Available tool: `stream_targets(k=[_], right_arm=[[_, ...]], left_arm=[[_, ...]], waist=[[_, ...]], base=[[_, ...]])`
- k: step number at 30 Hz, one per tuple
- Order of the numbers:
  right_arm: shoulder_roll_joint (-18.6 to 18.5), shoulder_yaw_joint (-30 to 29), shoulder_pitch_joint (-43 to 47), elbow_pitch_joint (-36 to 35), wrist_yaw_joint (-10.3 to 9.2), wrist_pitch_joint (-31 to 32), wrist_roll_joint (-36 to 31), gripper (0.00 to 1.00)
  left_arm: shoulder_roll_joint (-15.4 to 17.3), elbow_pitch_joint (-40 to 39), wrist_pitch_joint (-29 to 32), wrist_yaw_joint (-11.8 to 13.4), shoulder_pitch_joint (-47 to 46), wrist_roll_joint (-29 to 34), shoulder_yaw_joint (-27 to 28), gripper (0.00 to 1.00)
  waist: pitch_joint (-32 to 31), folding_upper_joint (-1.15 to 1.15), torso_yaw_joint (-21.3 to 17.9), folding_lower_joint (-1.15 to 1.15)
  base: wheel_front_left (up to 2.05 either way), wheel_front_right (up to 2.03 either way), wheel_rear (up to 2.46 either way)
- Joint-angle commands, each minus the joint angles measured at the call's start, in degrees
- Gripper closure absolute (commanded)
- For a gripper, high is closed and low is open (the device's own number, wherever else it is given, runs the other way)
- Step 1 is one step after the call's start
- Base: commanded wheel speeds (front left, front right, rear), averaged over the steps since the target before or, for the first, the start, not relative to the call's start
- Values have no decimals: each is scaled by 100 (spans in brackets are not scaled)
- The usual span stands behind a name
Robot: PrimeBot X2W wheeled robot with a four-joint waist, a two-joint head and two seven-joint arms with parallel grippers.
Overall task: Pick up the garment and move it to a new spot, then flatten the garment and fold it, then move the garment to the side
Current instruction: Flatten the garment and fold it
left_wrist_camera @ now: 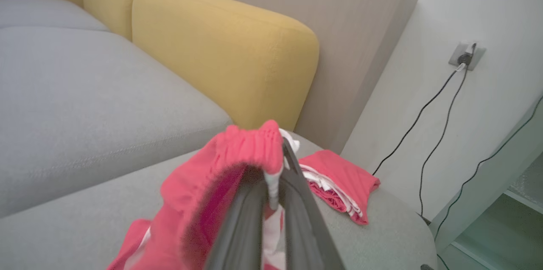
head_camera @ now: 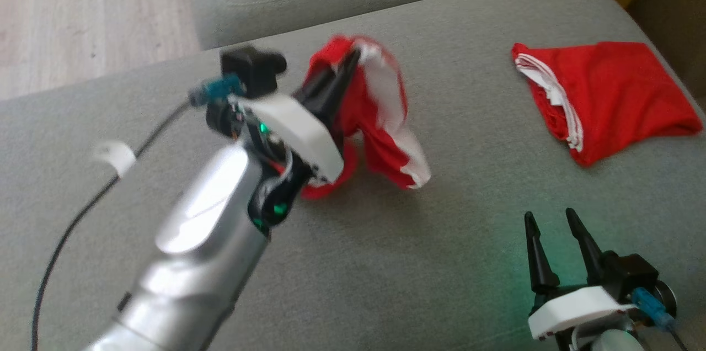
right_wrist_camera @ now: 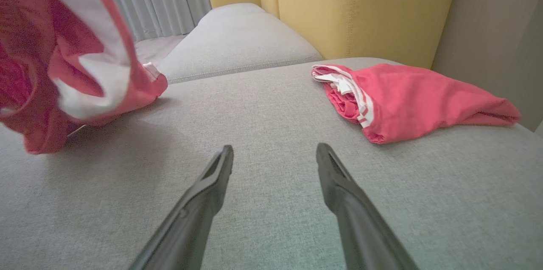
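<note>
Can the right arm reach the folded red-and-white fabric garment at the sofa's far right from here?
Probably yes: the open right gripper faces bare grey sofa cushion, with nothing between it and the folded red-and-white garment.

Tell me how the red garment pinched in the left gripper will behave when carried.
Probably floppy: the garment hangs in loose folds from the left gripper. Likely light, since a small pinch on its gathered waistband holds most of it up. It may swing and drag, as its lower end looks close to the grey cushion.
</note>
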Motion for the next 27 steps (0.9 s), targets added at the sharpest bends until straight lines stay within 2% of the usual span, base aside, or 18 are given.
stream_targets(k=[1, 5, 10, 15, 21, 24, 27], right_arm=[[-41, 151, -279, -131, 39, -79, 65, 0], [-41, 135, -228, -92, 39, -79, 117, 0], [-41, 36, -122, -84, 39, -79, 119, 0], [-41, -123, 1, -91, 39, -79, 52, 0], [-41, -221, 120, -95, 39, -79, -98, 0], [-41, -220, 137, -88, 39, -79, -138, 0], [-41, -184, 136, -73, 39, -79, -177, 0]], left_arm=[[96, -302, 76, -31, -431, -112, 301, 100], [57, -470, 160, -27, -526, -277, 352, 100], [189, -753, 247, 13, 302, -475, 222, 100], [784, -1331, 366, 196, 1715, -615, 145, 100], [1910, -1877, 417, 541, 3007, -571, 453, 100], [2175, -2085, 455, 554, 3485, -712, 519, 100], [2260, -2309, 570, 492, 3849, -927, 465, 100]], waist=[[-49, 0, -116, 0], [-85, 0, -227, 0], [-113, 0, -257, 0], [-113, 0, -94, 0], [-128, 0, 362, 0], [-153, 0, 571, 0], [-170, 0, 761, 0]], base=[[0, 0, 0], [0, 0, 0], [0, 0, 0], [0, 0, 0], [0, 0, 0], [0, 0, 0], [0, 0, 0]])
